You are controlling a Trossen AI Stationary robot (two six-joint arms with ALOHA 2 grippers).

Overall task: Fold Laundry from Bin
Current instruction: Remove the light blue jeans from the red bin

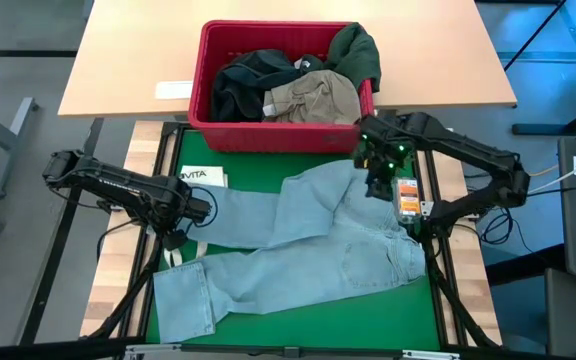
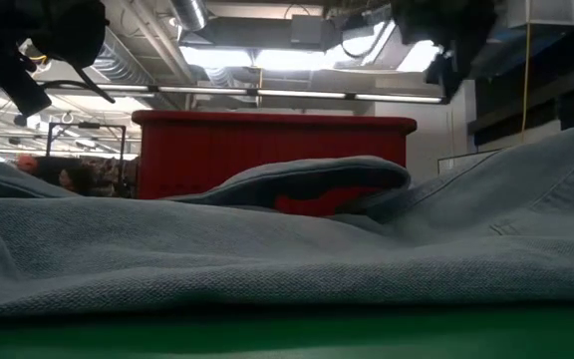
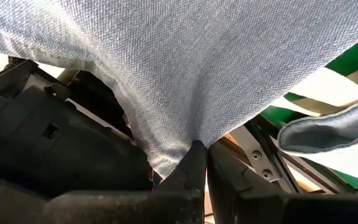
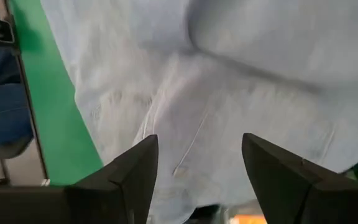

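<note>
Light blue denim jeans (image 1: 298,245) spread across green table mat (image 1: 368,315), legs toward left, waist right. My left claw (image 3: 197,149) pressed together, pinching jeans leg at left side. My right claw (image 4: 197,168) spread wide, empty, hovering over waist. Judgement: keep left pinch firm, lower right onto waistband before closing. Far: large red slotted plastic bin (image 1: 208,110) holding dark green, black, khaki garments (image 1: 293,85).
</note>
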